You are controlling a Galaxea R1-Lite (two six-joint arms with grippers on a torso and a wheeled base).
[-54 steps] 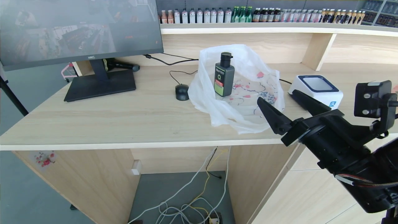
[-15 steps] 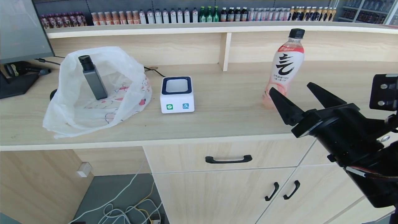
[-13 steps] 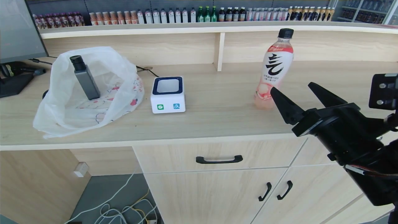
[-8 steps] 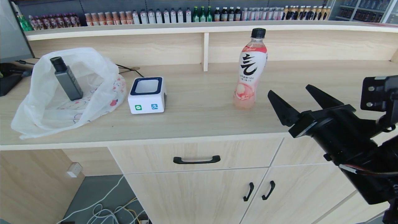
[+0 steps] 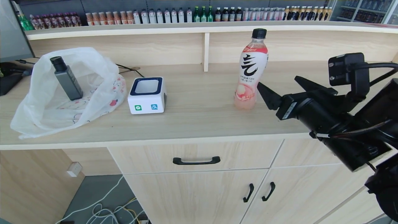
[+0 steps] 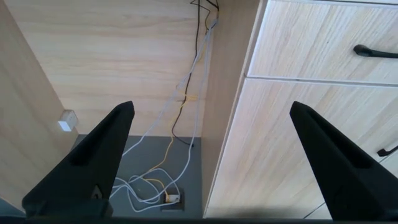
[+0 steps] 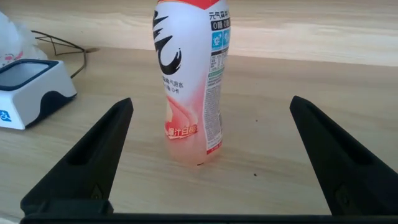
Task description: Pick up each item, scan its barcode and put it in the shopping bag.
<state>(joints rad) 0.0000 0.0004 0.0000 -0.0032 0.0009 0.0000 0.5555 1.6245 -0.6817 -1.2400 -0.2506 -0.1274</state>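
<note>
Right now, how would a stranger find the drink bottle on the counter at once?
On the wooden counter, look right of the white scanner. The bottle stands alone there, before the open right gripper. It is pink with a black cap, unlike the grey bottle in the bag.

The right arm [image 5: 348, 124] extends in from the right side of the head view, its wrist stretched forward and to the left, nearly level. The right gripper [image 5: 278, 82] is wide open, its two black tapered fingers [image 5: 269, 95] spread apart and holding nothing. A wrist camera [image 5: 346, 68] sits on a bracket above it. The left gripper [image 6: 211, 106] is held low, its fingers likewise spread wide and empty.
</note>
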